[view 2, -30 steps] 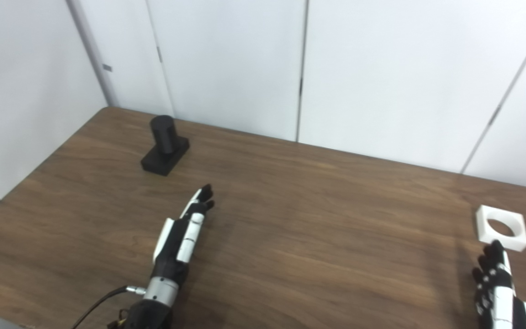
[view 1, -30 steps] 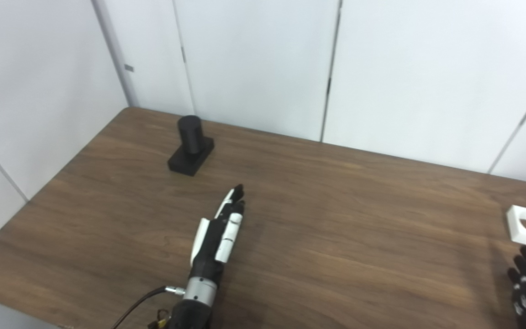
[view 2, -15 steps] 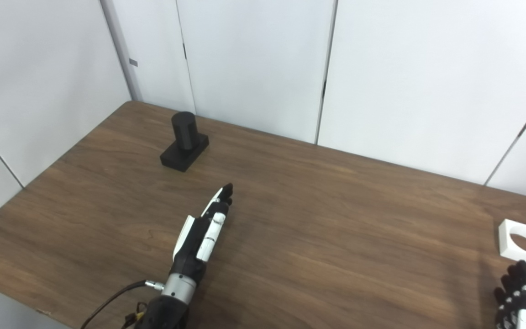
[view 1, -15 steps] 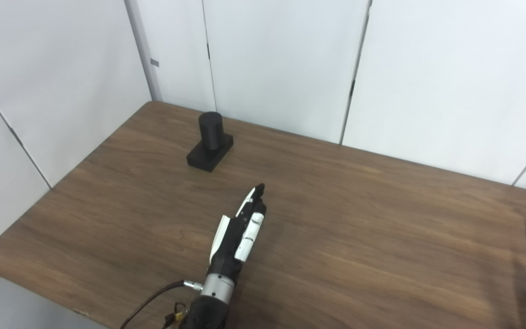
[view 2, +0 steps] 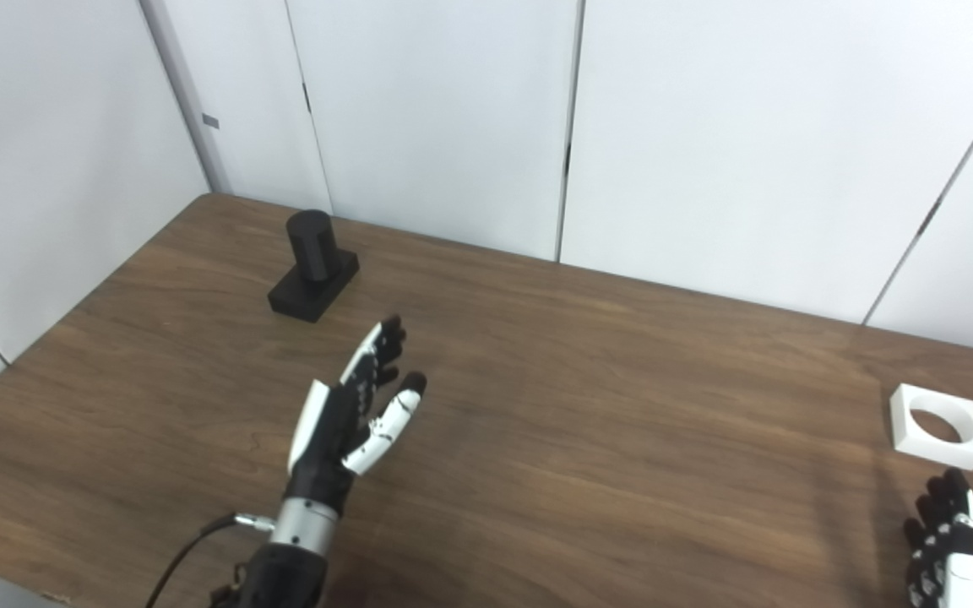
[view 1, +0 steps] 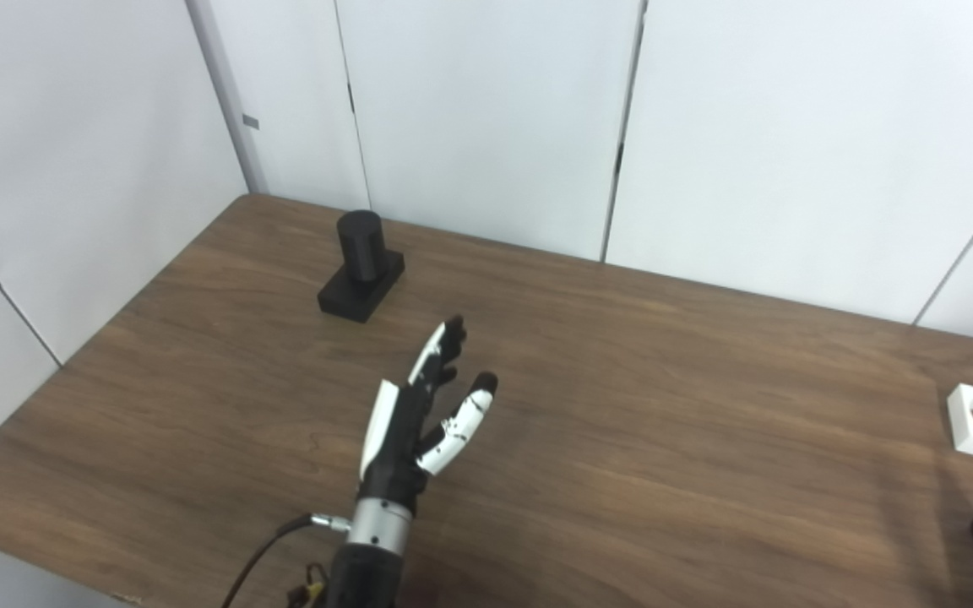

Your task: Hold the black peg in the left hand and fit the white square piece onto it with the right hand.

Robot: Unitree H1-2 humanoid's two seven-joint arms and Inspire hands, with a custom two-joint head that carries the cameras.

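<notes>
The black peg (view 1: 361, 266) stands upright on its block near the table's (view 1: 622, 422) far left corner, and the white square piece (view 2: 936, 425) lies flat by the right edge. The left hand (view 1: 419, 414) is empty with fingers spread (thumb splayed), well short of the peg; the right hand (view 2: 947, 549) looks open too. Both parts look like stiff, light plastic, so I'd grip the peg's block and the square's outer sides.

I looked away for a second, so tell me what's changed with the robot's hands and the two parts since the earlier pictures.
The left hand has reached a little farther toward the black peg, and its thumb has swung out from the fingers, and it is still open. It holds nothing. The right hand has kept to the near right edge, short of the white square piece. Peg and piece rest where they were on the table; the camera itself shifted.
</notes>
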